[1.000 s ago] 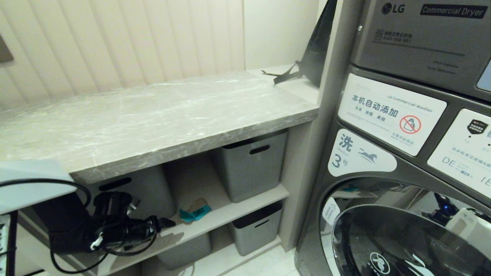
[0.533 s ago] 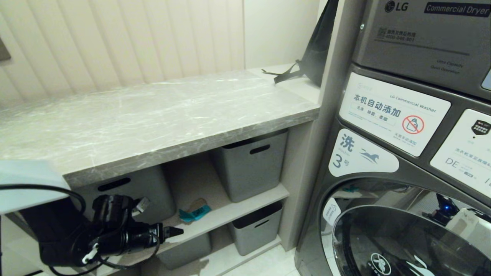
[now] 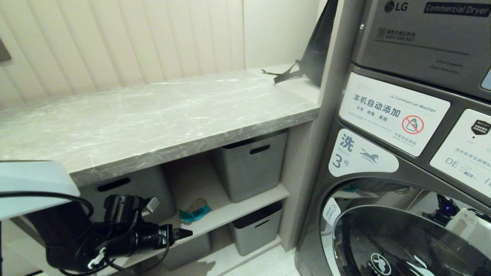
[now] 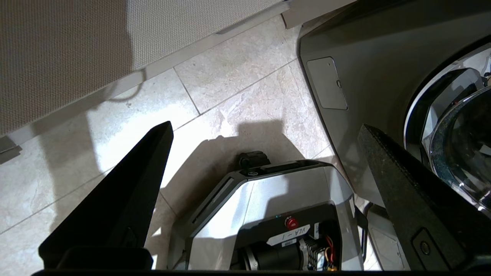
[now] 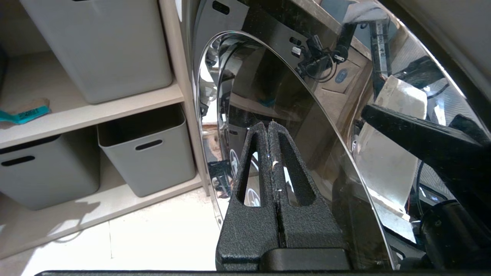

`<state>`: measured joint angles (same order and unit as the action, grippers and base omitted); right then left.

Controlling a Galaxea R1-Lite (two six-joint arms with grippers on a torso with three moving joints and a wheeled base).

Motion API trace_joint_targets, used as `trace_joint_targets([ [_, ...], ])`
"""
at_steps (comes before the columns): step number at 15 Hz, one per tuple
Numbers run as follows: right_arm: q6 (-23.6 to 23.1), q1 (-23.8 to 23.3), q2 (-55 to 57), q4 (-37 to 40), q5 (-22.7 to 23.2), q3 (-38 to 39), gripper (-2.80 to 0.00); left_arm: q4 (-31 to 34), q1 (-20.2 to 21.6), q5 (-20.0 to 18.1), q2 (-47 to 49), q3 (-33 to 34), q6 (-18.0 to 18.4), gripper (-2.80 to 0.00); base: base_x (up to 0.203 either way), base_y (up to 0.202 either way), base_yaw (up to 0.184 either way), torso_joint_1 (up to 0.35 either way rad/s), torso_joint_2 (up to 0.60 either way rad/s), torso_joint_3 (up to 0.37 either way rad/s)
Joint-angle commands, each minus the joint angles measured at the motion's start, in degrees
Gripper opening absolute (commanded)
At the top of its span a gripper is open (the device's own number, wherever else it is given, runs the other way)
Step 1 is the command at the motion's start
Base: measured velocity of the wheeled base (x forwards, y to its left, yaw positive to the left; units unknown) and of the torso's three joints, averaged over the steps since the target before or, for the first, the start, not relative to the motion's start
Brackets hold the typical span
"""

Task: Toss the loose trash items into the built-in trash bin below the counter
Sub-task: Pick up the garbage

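Observation:
A small teal paper scrap [image 3: 195, 213] lies on the middle shelf under the grey veined counter [image 3: 153, 111], between two grey tubs; it also shows as the teal scrap [image 5: 23, 114] at the edge of the right wrist view. My left gripper [image 3: 184, 232] hangs low at the left, just in front of that shelf and a short way left of the scrap. Its fingers stand open and empty, so the left gripper [image 4: 265, 126] looks down onto floor tiles. My right gripper [image 5: 267, 126] is shut on nothing beside the washer door. The built-in trash bin is out of view.
Grey tubs with slot handles [image 3: 251, 165] [image 3: 126, 188] [image 3: 257, 228] fill the shelves. A black strapped bag [image 3: 314, 50] leans at the counter's far end. The washer [image 3: 402, 191] stands to the right. My own base [image 4: 276, 214] sits on the tiles below the left gripper.
My left gripper has moved right and a little higher along the shelf front, closer to the teal scrap, still open. The head view has shifted slightly. The right gripper has not moved.

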<state>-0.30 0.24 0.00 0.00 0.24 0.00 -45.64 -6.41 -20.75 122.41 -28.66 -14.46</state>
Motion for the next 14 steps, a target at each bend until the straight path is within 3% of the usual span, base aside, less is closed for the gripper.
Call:
trace_joint_targets([
  [1,-0.05,0.02,-0.09,0.00,0.02,0.00,-2.80,-0.24,-0.27,0.19,0.29,-0.61,-0.13,0.00,0.000,0.000,0.000,0.000,0.00,0.000],
  [14,-0.05,0.06,-0.06,0.00,0.02,0.00,-2.80,-0.15,-2.24,3.20,-8.74,7.76,2.24,0.00,0.000,0.000,0.000,0.000,0.00,0.000],
])
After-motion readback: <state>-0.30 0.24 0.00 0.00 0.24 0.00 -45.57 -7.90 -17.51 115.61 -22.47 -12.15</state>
